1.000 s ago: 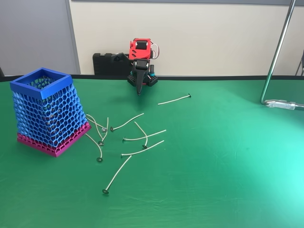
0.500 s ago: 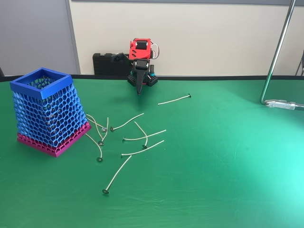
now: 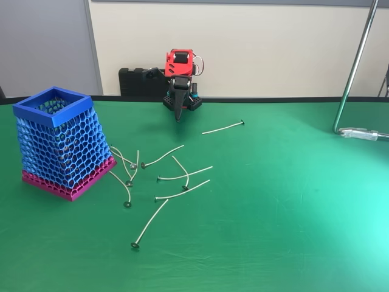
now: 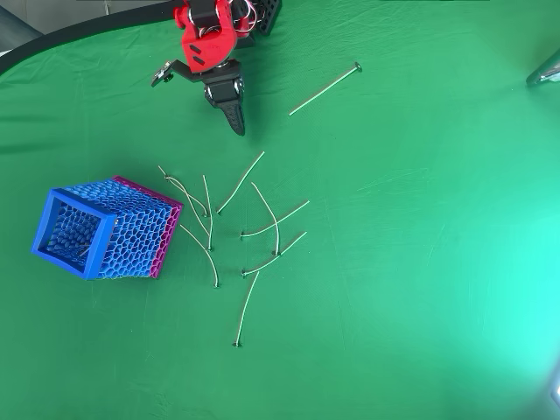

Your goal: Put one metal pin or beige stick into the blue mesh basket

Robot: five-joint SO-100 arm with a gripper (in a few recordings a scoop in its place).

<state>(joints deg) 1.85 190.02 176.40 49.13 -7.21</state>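
The blue mesh basket [image 3: 59, 141] [image 4: 103, 228] stands at the left on its magenta base, with a square blue rim on top. Several thin pale pins lie scattered on the green table just right of it, among them a long one nearest the front [image 3: 149, 223] [image 4: 247, 309]. One more pin [image 3: 222, 128] [image 4: 324, 88] lies apart at the back. The red arm sits folded at the back of the table; its black gripper [image 3: 177, 117] [image 4: 236, 128] points down, shut and empty, behind the pile.
A shiny metal stand [image 3: 354, 73] rises at the right, with a clamp [image 3: 363, 133] at its foot. A black box [image 3: 141, 81] sits behind the arm against the wall. The table's front and right are bare green cloth [image 3: 292, 213].
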